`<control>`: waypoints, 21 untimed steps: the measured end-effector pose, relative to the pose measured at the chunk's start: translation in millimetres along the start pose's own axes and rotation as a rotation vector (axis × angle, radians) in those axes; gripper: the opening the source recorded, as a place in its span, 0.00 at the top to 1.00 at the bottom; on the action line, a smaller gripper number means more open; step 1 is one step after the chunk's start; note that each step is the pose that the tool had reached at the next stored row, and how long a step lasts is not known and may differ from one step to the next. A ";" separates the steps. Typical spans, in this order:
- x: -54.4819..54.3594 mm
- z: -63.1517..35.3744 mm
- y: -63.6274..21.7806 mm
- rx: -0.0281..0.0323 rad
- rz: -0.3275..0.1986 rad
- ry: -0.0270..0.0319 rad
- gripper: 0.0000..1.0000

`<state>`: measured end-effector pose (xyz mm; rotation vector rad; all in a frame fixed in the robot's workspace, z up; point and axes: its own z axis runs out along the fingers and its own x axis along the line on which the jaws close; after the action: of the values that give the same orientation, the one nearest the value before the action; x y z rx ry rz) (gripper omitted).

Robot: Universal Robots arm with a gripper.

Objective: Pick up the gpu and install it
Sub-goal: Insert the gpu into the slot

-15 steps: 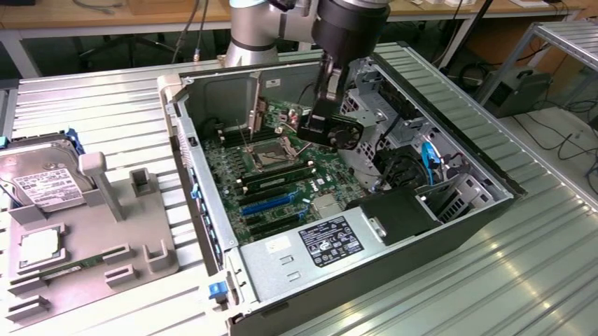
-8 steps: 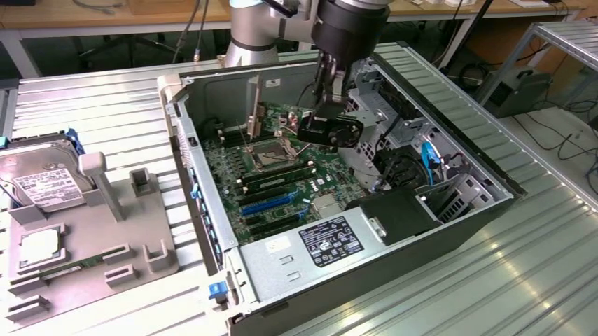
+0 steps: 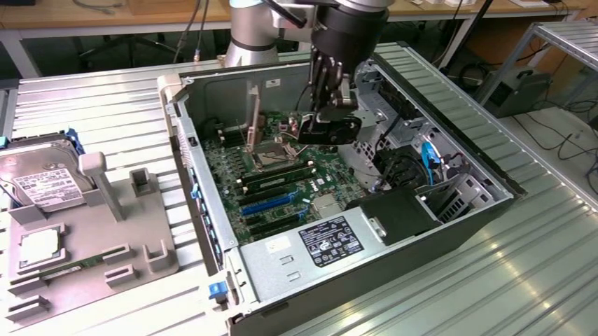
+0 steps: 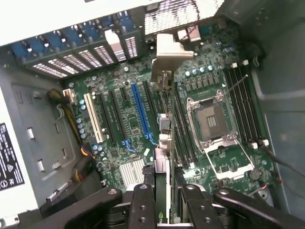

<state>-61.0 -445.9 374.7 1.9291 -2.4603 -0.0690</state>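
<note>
- I am pinching the gpu (image 4: 162, 160) between the two fingers (image 4: 143, 205) of my end effector (image 4: 164, 193); the card is standing on edge in the grip, with the jaws partly closed against its faces.
- The card's silver bracket (image 4: 167, 57) is sitting at the end farthest from my fingertips, toward the case's slotted rear wall.
- I am hanging inside the open computer case (image 3: 178, 140), with the gpu (image 3: 327, 129) directly below my end effector (image 3: 329, 112) and over the motherboard (image 4: 119, 95).
- The card is running at an angle to the expansion slots; the blue slot (image 4: 140, 114) is lying just beside it on one side and the empty CPU socket (image 4: 209, 119) on the other.
- I cannot tell whether the card's lower edge is touching the board.
- The power supply (image 3: 318, 241) is lying well apart from my end effector, at the case's near end.
- A hard drive (image 3: 38, 175) and a grey parts holder (image 3: 84, 231) are resting on the tabletop (image 3: 112, 105), well away from my end effector, outside the case.
</note>
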 end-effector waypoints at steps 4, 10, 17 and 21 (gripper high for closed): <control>2.8 3.3 0.8 -0.0002 -0.030 -0.0019 0.74; 12.5 10.2 8.5 0.0025 -0.034 -0.0034 0.74; 22.5 19.9 15.2 0.0036 -0.047 -0.0033 0.74; 28.1 26.2 29.0 0.0057 -0.048 -0.0037 0.74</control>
<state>-96.9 -465.6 349.3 1.9922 -2.4193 -0.0662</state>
